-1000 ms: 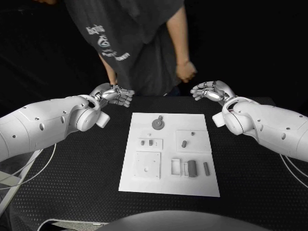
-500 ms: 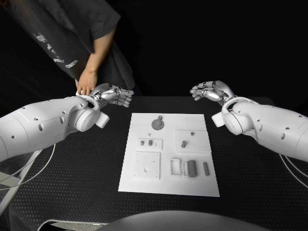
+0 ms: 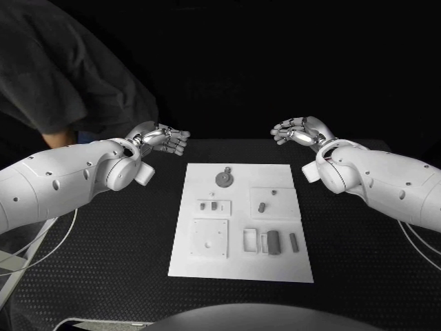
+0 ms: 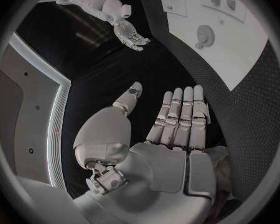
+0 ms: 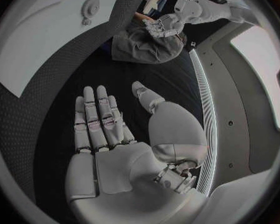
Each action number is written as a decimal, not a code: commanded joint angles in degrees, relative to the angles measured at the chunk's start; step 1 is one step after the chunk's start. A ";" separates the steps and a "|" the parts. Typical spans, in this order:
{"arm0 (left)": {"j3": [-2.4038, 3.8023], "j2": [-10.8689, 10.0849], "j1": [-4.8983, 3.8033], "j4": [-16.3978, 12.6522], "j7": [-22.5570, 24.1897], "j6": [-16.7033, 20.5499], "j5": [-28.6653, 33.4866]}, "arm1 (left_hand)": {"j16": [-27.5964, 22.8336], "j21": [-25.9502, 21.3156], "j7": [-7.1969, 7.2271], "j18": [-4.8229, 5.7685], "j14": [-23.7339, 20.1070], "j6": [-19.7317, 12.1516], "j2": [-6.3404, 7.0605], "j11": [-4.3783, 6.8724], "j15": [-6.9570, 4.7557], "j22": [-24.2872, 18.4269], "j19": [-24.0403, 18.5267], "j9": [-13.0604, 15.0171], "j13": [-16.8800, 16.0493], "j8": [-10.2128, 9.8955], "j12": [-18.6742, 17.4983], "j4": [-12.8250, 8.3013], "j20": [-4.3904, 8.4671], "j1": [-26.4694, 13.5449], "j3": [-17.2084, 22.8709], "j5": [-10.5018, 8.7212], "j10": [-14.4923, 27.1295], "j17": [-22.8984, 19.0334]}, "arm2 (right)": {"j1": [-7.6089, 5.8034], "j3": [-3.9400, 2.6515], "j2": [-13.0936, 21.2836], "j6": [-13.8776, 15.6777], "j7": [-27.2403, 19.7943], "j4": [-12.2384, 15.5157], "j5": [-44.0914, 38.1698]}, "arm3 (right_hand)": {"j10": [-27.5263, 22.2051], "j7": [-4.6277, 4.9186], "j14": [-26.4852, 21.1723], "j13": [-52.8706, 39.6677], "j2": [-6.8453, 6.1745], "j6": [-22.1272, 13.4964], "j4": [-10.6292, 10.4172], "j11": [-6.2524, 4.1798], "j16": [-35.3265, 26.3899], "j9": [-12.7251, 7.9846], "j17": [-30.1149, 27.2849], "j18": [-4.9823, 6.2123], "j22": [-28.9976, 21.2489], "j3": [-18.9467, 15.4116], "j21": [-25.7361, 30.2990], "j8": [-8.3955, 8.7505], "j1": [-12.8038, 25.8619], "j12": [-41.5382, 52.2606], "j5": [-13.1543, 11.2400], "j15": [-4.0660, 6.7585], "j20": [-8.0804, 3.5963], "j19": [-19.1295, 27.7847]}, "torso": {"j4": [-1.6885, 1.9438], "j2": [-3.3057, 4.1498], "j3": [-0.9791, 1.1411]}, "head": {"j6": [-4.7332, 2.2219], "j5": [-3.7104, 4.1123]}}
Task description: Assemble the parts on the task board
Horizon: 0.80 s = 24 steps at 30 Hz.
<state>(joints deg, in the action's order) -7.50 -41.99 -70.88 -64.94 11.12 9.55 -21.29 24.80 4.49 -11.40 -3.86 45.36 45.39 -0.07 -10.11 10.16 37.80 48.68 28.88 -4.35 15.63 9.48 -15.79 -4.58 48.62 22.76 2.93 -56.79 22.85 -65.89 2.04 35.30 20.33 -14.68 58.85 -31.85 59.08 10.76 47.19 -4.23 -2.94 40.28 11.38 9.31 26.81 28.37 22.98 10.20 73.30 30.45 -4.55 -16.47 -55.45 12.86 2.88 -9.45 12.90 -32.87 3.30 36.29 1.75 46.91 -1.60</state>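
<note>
On your left you see the left hand (image 3: 162, 137) raised over the far edge of the black tabletop (image 3: 111, 241), with its fingers (image 4: 180, 115) stretched out, side by side, and holding nothing. In the middle the white task board (image 3: 242, 264) lies flat on the tabletop, and on it are the small grey parts: a round part (image 3: 224, 178) at the far end and a darker block (image 3: 274, 242) near you. On your right the right hand (image 3: 300, 131) is raised beyond the board's far corner, its fingers (image 5: 97, 115) also straight and empty, touching nothing.
</note>
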 commanded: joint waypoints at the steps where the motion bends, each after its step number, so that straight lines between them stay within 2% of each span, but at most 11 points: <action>1: 0.04 0.13 -0.07 -0.02 0.58 -0.63 0.37 | -0.09 0.08 0.05 -0.56 0.98 0.65 -0.34 0.27 -0.28 0.00 1.01 -0.08 -0.28 0.37 0.21 -0.37 0.16 0.35 0.04 -0.02 -1.19 0.27 | 0.01 -0.02 -0.05 -1.07 -0.67 0.00 0.05 | 0.47 2.42 0.50 0.06 0.32 0.54 0.43 -0.09 -0.41 0.00 -0.09 0.64 -0.09 0.11 0.35 -0.23 0.41 0.09 -0.09 -0.03 0.03 -0.51 | -0.01 0.00 0.01 | 0.14 0.06; 7: 0.04 0.24 -0.07 0.06 -0.19 -0.67 -0.46 | 1.96 1.92 0.30 -1.18 5.06 1.29 -0.74 2.01 -2.06 0.69 4.97 -0.15 -1.67 0.68 2.00 -0.58 1.42 1.36 0.25 -0.03 -5.21 1.86 | 0.01 -0.02 -0.02 -1.71 -0.69 -0.16 -0.70 | 1.03 2.08 0.71 -0.02 0.64 1.41 1.04 -0.32 -0.48 0.17 -0.07 0.72 -0.11 0.31 0.50 -0.71 -0.13 0.31 -0.09 0.02 0.07 -0.69 | 0.00 0.00 0.01 | 0.23 -0.05; 10: 0.03 0.33 -0.07 0.15 -0.19 -2.53 -2.13 | 3.14 3.04 0.92 -1.31 7.30 2.80 -0.36 3.10 -3.15 1.27 7.19 0.15 -2.87 1.53 3.19 -0.54 2.20 4.74 1.33 -0.08 -7.60 3.05 | 0.01 -0.02 -0.05 -2.30 -0.54 -0.18 -1.37 | 2.21 1.61 1.00 -0.21 0.85 2.66 1.36 -0.84 -0.48 0.38 -0.02 0.83 -0.12 0.33 0.54 -1.35 -0.23 0.83 -0.08 0.14 0.12 -1.00 | -0.02 -0.01 0.01 | 0.15 -0.05; 11: 0.02 0.41 -0.07 0.16 -0.07 -3.19 -2.68 | 3.58 3.51 1.06 -1.22 8.21 3.20 0.25 3.51 -3.57 1.54 8.13 0.30 -3.63 1.78 3.70 -0.54 2.56 8.07 3.32 -0.14 -8.52 3.73 | 0.01 -0.02 -0.06 -2.51 -0.47 -0.18 -1.56 | 2.82 1.35 1.05 -0.28 0.97 3.24 1.52 -1.11 -0.54 0.45 -0.01 0.88 -0.13 0.33 0.59 -1.61 -0.23 1.05 -0.09 0.18 0.13 -1.10 | -0.02 -0.01 0.01 | 0.12 -0.05; 15: 0.02 0.60 -0.06 0.15 0.42 -4.02 -3.13 | 4.05 3.96 1.29 -1.10 9.21 3.74 0.47 3.98 -4.07 1.85 9.09 0.51 -4.72 2.10 4.26 -0.60 3.09 10.02 4.34 -0.07 -9.39 4.67 | 0.01 -0.02 -0.07 -2.95 -0.40 -0.21 -1.62 | 3.50 1.09 1.16 -0.31 1.10 3.87 1.75 -1.39 -0.61 0.46 0.01 0.94 -0.17 0.33 0.64 -1.83 -0.19 1.22 -0.09 0.23 0.16 -1.22 | 0.00 0.01 0.03 | 0.08 -0.08; 20: 0.02 0.77 -0.06 0.29 -0.72 -0.93 -4.82 | 4.03 4.06 1.48 -0.83 9.48 4.10 0.36 4.13 -4.25 2.02 9.40 0.67 -5.64 2.30 4.36 -0.81 3.49 12.19 5.16 -0.07 -9.49 5.42 | 0.01 -0.02 -0.04 -3.11 -0.29 -0.23 -1.68 | 3.70 1.03 1.30 -0.29 1.13 4.01 1.82 -1.46 -0.59 0.42 0.04 0.99 -0.18 0.31 0.63 -1.84 -0.12 1.23 -0.09 0.28 0.17 -1.34 | -0.07 0.02 0.04 | -0.03 -0.07; 24: 0.02 0.68 -0.06 0.21 -1.12 -0.19 -7.43 | 3.98 4.10 1.56 -0.56 9.70 4.33 0.84 4.20 -4.34 2.14 9.57 0.77 -6.32 2.42 4.42 -0.77 3.71 13.49 5.36 -0.08 -9.56 5.97 | 0.01 -0.02 0.07 -3.17 0.00 -0.10 -1.68 | 3.73 1.04 1.32 -0.26 1.08 3.97 1.84 -1.45 -0.61 0.38 0.04 1.00 -0.19 0.26 0.65 -1.78 -0.02 1.20 -0.09 0.27 0.19 -1.37 | -0.08 0.04 0.08 | -0.14 -0.04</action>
<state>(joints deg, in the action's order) -7.52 -41.37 -70.88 -64.66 10.45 8.17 -25.27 28.76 8.27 -9.86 -4.25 54.57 49.40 0.78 -5.82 5.83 39.87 58.07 29.58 -10.61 17.79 13.52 -16.58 -0.92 61.71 27.98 2.93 -65.94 28.79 -65.89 2.04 35.37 18.33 -14.57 58.66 -32.83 62.37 11.49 48.27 -4.49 -2.32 43.86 12.88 7.87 26.34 28.77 22.98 10.20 73.19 30.69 -4.09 -18.13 -55.44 13.75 2.88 -9.15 13.02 -33.82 3.23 36.29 1.81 46.86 -1.69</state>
